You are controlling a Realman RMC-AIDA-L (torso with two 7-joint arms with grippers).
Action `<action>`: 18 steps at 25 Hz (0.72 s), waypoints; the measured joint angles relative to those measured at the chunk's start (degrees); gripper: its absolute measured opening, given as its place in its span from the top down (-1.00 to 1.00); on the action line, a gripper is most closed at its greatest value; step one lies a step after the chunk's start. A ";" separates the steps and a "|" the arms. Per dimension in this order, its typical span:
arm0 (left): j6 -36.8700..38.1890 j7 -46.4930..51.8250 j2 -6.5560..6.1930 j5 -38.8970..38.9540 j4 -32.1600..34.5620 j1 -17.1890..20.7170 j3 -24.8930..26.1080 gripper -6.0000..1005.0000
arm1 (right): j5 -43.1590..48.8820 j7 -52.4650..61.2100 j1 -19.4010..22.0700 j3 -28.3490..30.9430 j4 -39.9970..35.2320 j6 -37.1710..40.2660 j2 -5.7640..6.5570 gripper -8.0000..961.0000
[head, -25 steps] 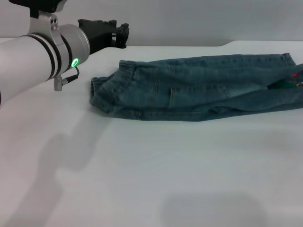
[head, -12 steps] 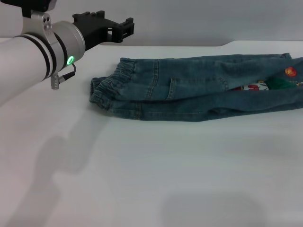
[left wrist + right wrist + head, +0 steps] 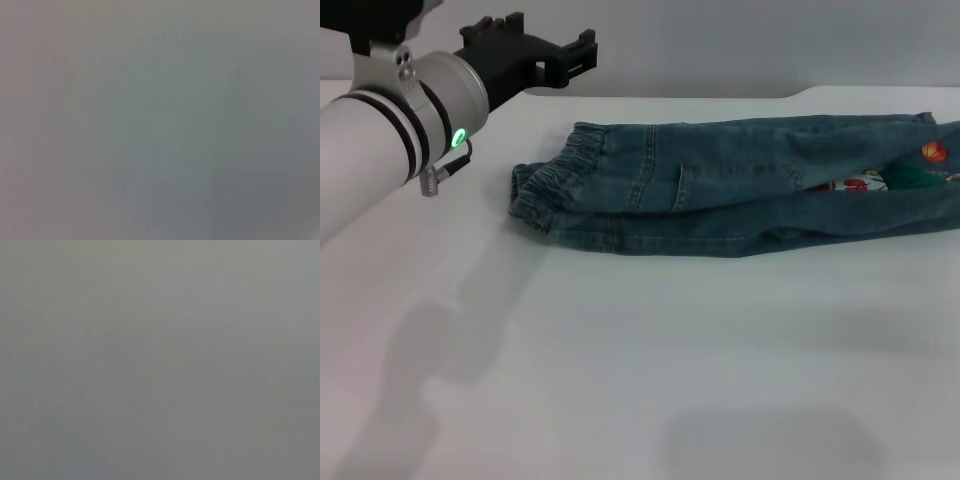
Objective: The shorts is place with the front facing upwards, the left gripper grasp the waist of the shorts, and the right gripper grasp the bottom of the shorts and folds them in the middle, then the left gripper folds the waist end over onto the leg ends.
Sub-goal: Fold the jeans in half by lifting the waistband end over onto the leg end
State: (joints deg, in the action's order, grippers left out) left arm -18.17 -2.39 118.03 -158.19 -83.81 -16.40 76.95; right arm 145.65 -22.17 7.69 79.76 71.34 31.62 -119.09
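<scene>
You have the shorts [image 3: 740,185] lying on the white table [image 3: 650,370], already folded lengthwise down the middle so one half rests on the other, stretched across the far part of the surface from near the centre out to your robot's right edge of the head view. The waist [image 3: 552,185], with its puckered elastic band, is the end nearer the middle-left of the table, and it lies flat with nothing touching it. The leg ends [image 3: 910,175] are at the far right, where you can see a bit of the colourful printed lining [image 3: 880,180] peeking out between the denim layers; part of that end runs out of the picture. The left gripper [image 3: 582,55] hangs in the air above and behind the waist, toward the back-left of the table, well apart from the cloth and holding nothing. Its black fingers point to the right, but from this angle you cannot tell whether they are spread or closed. Its thick white arm [image 3: 380,140], with black bands and a green glowing ring, reaches in from the left and casts a soft shadow on the table below it. The right gripper is nowhere to be seen in the head view, and both wrist views give you only a plain grey blur.
</scene>
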 joint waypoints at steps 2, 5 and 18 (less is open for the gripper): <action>-0.12 -0.01 0.00 0.01 0.61 -0.07 -0.02 -0.69 | -0.07 0.12 -0.18 -0.15 -0.71 0.48 0.01 -0.75; -0.14 -0.02 0.00 0.10 2.00 -0.38 -0.06 -0.69 | -0.08 0.15 -0.22 -1.12 -2.00 2.58 -0.04 -0.75; 2.22 -0.17 -0.05 -0.09 3.40 0.67 -1.55 -0.69 | -0.97 5.08 0.06 -4.28 -5.49 8.53 0.06 -0.75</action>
State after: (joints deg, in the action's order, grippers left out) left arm -15.95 -2.56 117.98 -158.29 -80.41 -15.73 75.39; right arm 144.68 -17.09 7.76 75.48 65.84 40.15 -119.03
